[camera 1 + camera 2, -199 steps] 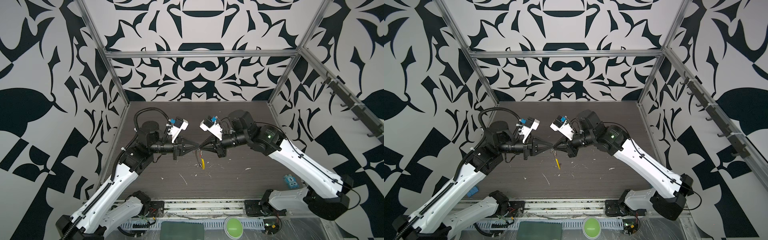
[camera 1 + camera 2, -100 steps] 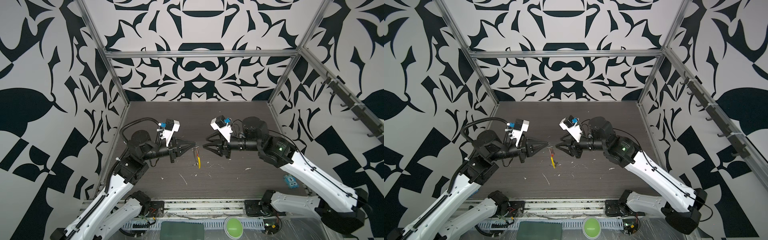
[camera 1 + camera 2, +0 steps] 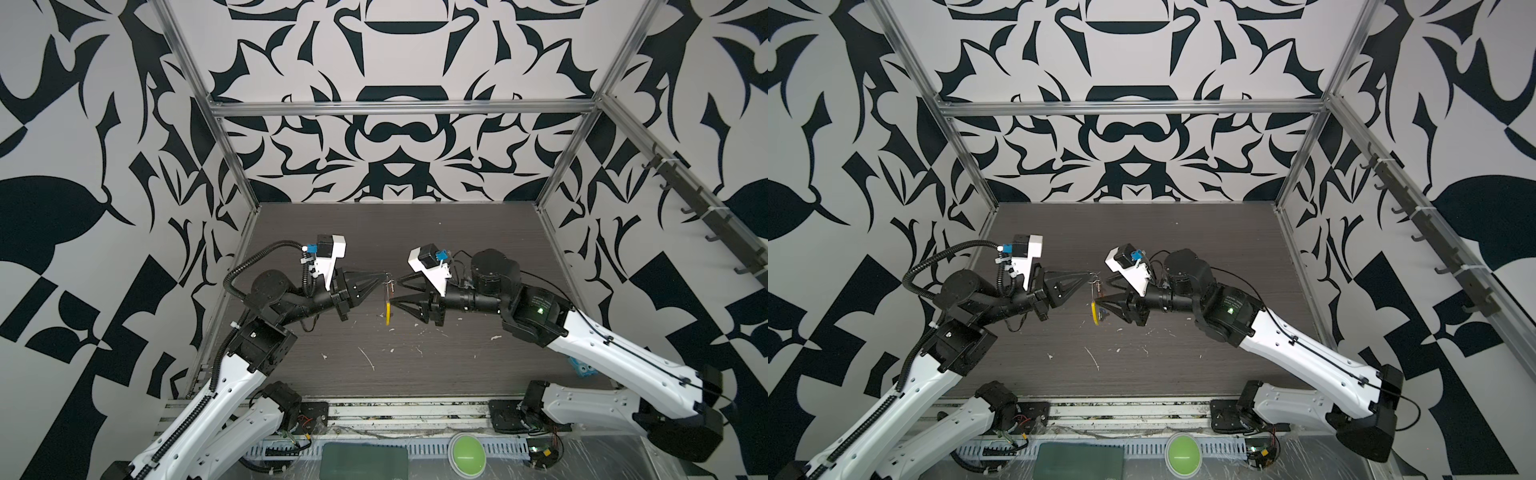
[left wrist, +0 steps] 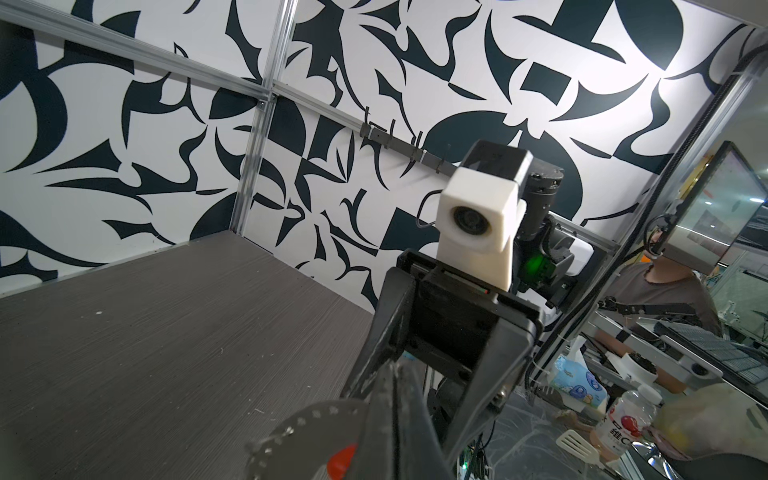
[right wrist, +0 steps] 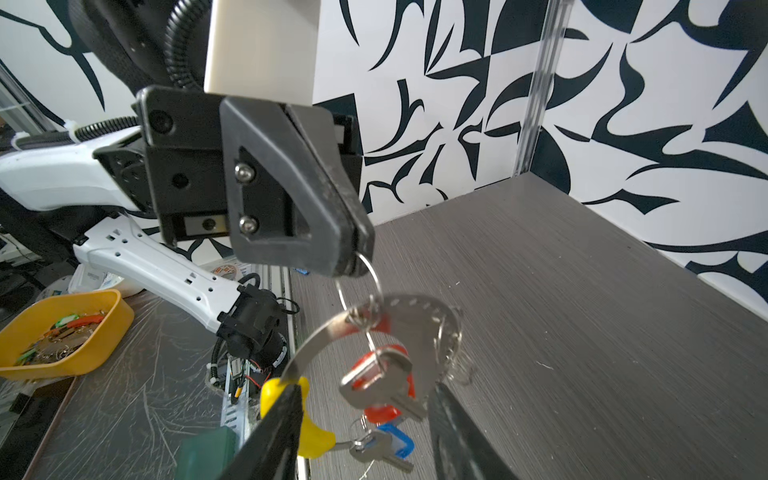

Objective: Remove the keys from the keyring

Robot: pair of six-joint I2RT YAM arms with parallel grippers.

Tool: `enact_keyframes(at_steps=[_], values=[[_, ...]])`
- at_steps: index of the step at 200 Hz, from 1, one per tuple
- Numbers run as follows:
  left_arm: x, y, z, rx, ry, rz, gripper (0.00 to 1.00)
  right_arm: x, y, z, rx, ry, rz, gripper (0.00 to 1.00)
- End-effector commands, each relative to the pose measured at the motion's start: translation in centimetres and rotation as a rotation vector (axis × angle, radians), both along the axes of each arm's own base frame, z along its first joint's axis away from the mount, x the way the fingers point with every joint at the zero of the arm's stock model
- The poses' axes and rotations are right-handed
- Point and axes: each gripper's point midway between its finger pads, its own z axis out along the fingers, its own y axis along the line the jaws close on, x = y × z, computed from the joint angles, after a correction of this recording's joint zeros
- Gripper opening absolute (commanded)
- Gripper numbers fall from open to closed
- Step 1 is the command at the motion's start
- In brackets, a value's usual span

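A: Any keys (image 5: 380,384) off yet?

B: None. Red and blue both hang on the keyring (image 5: 328,332), above the bench (image 5: 582,332). Left gripper (image 5: 358,259) jaws are clamped on its wire, and right gripper (image 3: 395,291) jaws are apart, flanking them. All removal remains.

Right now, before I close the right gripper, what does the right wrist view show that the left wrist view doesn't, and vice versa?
Only the right wrist view: the left gripper pinching the keyring's thin wire loop, the blue-headed key and the yellow sleeve hanging below. Only the left wrist view: the right gripper head-on, jaws open. Both: the keyring's notched arc and the red-headed key, sharp in the right wrist view, blurred at the frame edge in the left wrist view.
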Motion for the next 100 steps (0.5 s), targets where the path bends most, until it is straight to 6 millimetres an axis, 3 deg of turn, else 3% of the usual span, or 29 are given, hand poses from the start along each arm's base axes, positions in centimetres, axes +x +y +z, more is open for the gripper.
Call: enact_keyframes(at_steps=[1, 67, 100], values=[[-0.51, 0.32, 1.22, -0.05, -0.033, -0.004, 0.0, 0.55, 0.55, 2.19, 0.074, -0.074, -0.026, 0.52], [-0.49, 0.46, 1.25, -0.068, -0.029, 0.002, 0.0, 0.85, 1.25, 2.04, 0.068, -0.099, -0.05, 0.32], [-0.3, 0.54, 1.11, -0.07, -0.027, 0.015, 0.0, 0.49, 1.4, 1.73, 0.048, -0.104, -0.041, 0.16]])
